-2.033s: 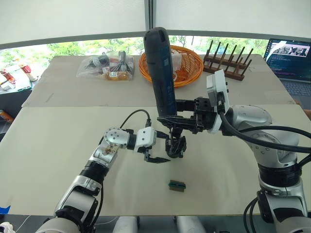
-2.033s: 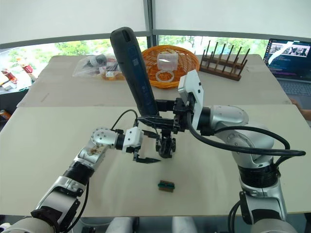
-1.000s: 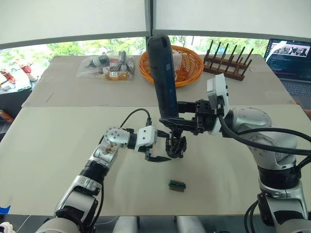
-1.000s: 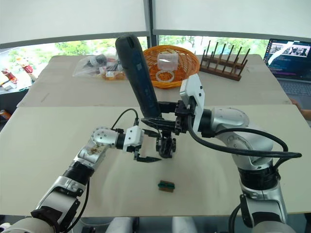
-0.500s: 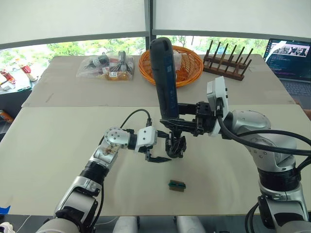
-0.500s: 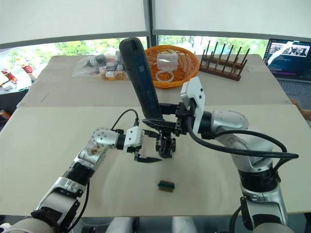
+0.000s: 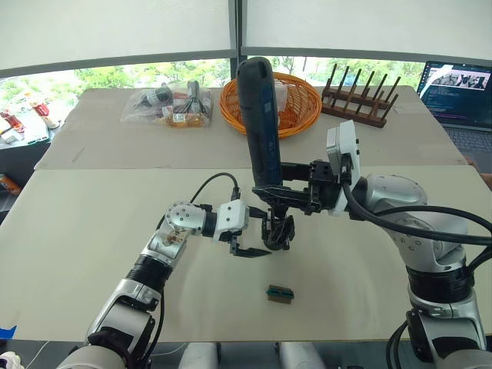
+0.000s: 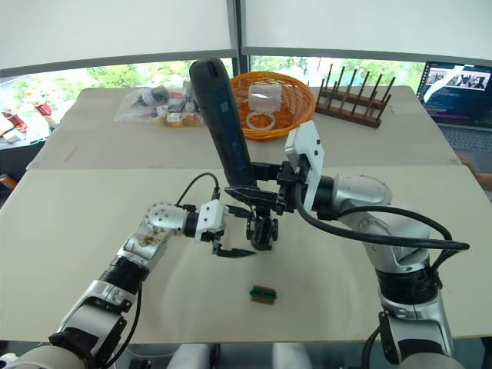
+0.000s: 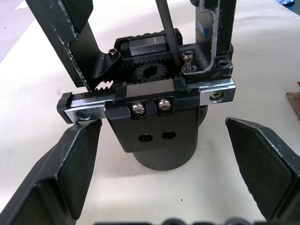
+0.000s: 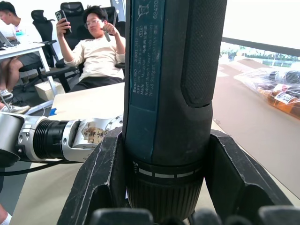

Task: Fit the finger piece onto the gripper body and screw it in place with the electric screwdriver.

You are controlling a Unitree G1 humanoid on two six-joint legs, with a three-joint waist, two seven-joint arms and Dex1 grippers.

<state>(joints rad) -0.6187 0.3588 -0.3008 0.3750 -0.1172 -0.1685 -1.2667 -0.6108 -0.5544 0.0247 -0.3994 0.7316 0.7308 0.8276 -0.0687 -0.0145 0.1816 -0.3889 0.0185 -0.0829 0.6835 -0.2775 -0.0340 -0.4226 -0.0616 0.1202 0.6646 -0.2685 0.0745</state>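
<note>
My right tool (image 7: 270, 192) clamps the electric screwdriver (image 7: 257, 123), now tipped more upright, bit on the gripper body (image 9: 157, 117) at mid-desk (image 7: 92, 231); my left tool (image 7: 247, 247) waits spread beside it. Driving looks underway.

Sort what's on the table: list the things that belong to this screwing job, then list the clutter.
In the job:
- electric screwdriver, held upright in the right claw
- gripper body, under the bit
- finger piece, on the body
- left claw, open beside the body

Lying about:
- small green-and-black block
- orange basket
- wooden rack
- bagged items
- laptop
</note>
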